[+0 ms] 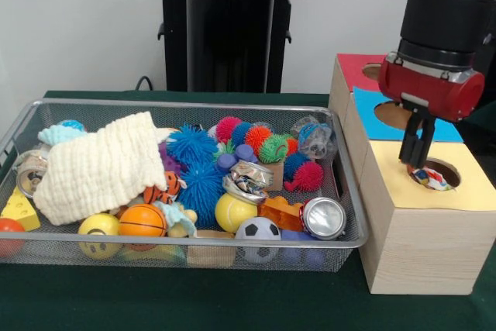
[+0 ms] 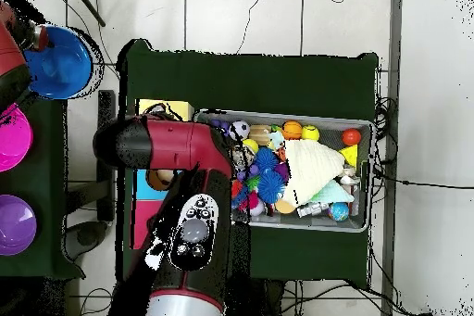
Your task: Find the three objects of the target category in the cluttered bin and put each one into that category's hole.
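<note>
Gripper (image 1: 417, 162) poised over the yellow-panelled hole (image 1: 434, 173) near the counter's right edge, fingers closed, holding nothing; a printed cloth (image 1: 431, 179) sits in the hole. Risk: cloth bunched at the rim may snag and lift out.

Gripper (image 1: 419, 162) hidden from the overhead view beneath the red arm (image 2: 176, 145); finger spacing not resolvable in the front view. Arm cut off by the top and right edges of the front view. Printed cloth (image 1: 431, 179) only partly visible inside the yellow-panelled hole (image 1: 435, 174), lower portion concealed by the box. Blue-panelled hole (image 1: 393, 115) half masked by the gripper body; red-panelled hole (image 1: 373, 71) cut by the arm. Yellow panel (image 2: 165, 108) mostly covered by the arm from overhead. Items under the cream waffle cloth (image 1: 105, 167) in the wire bin (image 1: 186, 104) concealed. Orange ball (image 1: 7, 232) cropped at left edge.
</note>
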`<control>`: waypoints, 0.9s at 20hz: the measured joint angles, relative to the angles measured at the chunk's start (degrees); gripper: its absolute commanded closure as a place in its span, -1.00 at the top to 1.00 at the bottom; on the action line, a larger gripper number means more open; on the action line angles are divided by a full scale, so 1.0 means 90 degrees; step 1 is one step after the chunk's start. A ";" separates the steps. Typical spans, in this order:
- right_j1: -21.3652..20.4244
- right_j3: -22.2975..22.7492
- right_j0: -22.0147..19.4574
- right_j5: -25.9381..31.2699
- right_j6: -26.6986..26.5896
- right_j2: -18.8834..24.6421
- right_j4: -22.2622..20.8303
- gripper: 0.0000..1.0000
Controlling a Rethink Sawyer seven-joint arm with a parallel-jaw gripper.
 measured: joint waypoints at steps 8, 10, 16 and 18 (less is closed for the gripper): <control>0.0192 -0.0013 -0.0011 -0.0001 0.0000 -0.0001 0.0003 -1.00; 0.0190 -0.0019 -0.0011 -0.0001 0.0000 0.0000 0.0001 -1.00; 0.0191 -0.0019 -0.0011 -0.0001 0.0000 0.0000 0.0001 -1.00; 0.0191 -0.0019 -0.0010 -0.0001 0.0000 0.0000 0.0001 -1.00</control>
